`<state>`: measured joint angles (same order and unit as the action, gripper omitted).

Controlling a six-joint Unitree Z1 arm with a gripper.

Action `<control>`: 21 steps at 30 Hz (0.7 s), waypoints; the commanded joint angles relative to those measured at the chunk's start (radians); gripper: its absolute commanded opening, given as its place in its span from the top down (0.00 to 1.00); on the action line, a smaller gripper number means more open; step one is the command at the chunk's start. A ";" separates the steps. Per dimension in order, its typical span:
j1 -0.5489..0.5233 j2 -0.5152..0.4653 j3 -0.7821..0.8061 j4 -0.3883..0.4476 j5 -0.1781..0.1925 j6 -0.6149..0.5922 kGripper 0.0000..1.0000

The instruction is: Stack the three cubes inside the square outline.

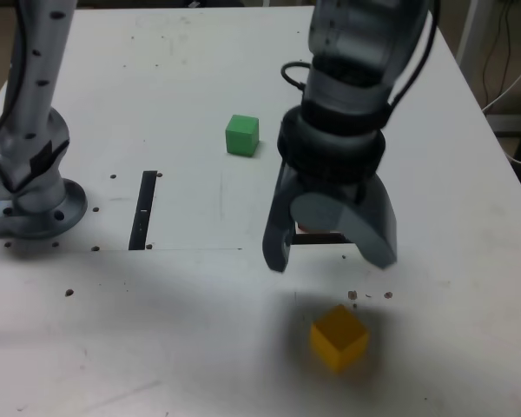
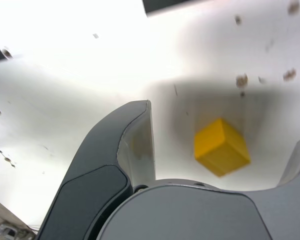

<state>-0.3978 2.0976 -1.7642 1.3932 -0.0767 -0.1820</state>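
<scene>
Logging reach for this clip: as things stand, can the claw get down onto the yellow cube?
Probably yes. The claw hangs open above the table, the yellow cube sits alone nearby, and the wrist view shows it between the open jaws with nothing crowding it.

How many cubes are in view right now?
2 clearly: green cube beside the arm, yellow cube below the open tool. A red sliver behind the tool may be a third.

The arm's base (image 1: 36, 204) stands at the exterior view's left; its upper links (image 1: 365, 52) come in from the top of that view and point down toward the table; the gripper (image 1: 330, 256) hangs under the dark wrist ring (image 1: 333, 152) with its two grey jaws spread wide apart; nothing is between them; the wrist view shows one finger (image 2: 132, 145) clearly, the other only at the edge.
</scene>
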 commanded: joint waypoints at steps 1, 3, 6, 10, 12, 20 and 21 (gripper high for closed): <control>-0.017 0.024 -0.025 0.009 -0.006 -0.009 0.01; -0.034 0.040 -0.048 0.016 -0.010 -0.016 0.01; -0.059 0.061 -0.076 0.022 -0.016 -0.028 0.01; -0.081 0.080 -0.098 0.023 -0.024 -0.037 0.01; -0.087 0.087 -0.105 0.023 -0.027 -0.039 0.01; -0.094 0.101 -0.114 0.030 -0.026 -0.036 0.01; -0.095 0.102 -0.114 0.031 -0.023 -0.032 0.01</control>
<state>-0.4901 2.1953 -1.8728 1.4190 -0.1036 -0.2195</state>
